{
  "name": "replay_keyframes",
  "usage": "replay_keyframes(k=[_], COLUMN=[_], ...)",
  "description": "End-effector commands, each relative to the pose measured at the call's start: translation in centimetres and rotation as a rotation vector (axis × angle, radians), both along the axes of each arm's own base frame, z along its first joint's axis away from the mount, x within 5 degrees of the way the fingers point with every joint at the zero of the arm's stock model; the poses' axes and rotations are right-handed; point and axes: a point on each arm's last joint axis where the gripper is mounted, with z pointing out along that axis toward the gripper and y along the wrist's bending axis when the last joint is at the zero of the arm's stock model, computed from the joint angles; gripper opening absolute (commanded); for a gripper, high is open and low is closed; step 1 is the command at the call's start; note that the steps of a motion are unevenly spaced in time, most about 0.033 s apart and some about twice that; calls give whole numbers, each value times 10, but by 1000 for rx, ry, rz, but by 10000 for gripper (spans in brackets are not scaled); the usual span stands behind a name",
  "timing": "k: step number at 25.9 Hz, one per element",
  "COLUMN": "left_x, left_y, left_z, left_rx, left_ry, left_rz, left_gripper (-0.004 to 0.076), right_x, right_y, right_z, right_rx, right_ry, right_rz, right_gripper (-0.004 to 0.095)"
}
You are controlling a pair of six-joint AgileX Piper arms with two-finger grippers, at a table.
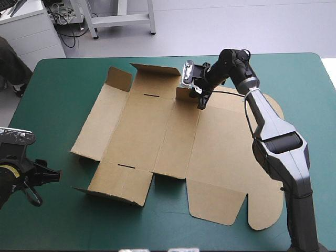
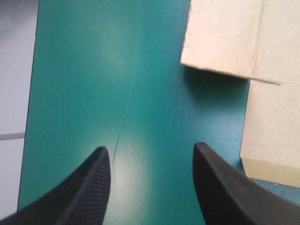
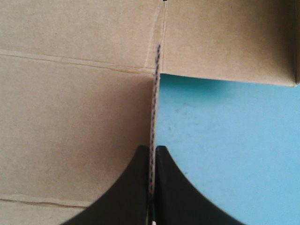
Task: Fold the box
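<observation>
In the high view we see the left gripper (image 1: 46, 178) at the near left, the box (image 1: 157, 136) spread mid-table, and the right gripper (image 1: 199, 97) at its far edge. In the left wrist view we find the jaws spread over the teal-green cover (image 2: 117, 93). In the right wrist view we see the jaws pinching the box's raised edge.

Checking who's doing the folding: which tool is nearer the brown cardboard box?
Right. The right tool is shut on an upright flap at the brown cardboard box's far side; the left tool is open over the teal-green cover, beside the box's near-left flaps.
</observation>
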Motion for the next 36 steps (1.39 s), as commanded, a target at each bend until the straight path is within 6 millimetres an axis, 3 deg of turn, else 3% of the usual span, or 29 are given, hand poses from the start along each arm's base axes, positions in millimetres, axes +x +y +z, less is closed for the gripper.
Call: replay_keyframes(k=[1, 6, 21, 24, 26, 27, 29, 32, 36], left_x=[0, 0, -1, -1, -1, -1, -1, -2, -3], left_y=[2, 4, 4, 3, 2, 2, 2, 1, -4], left_z=[15, 17, 15, 15, 15, 15, 15, 14, 12], left_rx=[11, 35, 35, 22, 17, 17, 8, 4, -54], left_ry=[-83, -88, -66, -62, -62, -62, -61, -52, -25], left_rz=[4, 11, 14, 10, 8, 8, 5, 6, -17], left_gripper=[380, 380, 380, 380, 380, 380, 380, 380, 380], right_x=[-33, -44, -37, -37, -37, -37, -36, -40, -67], right_y=[18, 35, 22, 22, 22, 22, 20, 12, -19], right_z=[50, 44, 43, 43, 43, 44, 49, 76, 141], right_rx=[-21, -22, -14, 4, 12, 26, 50, 105, 222], right_ry=[-126, -97, -56, -30, -18, 1, 19, 8, -63], right_rz=[127, 163, 44, -1, -23, -58, -137, -314, -499], right_gripper=[-24, -24, -6, 90, 227, 415, 643, 725, 724])
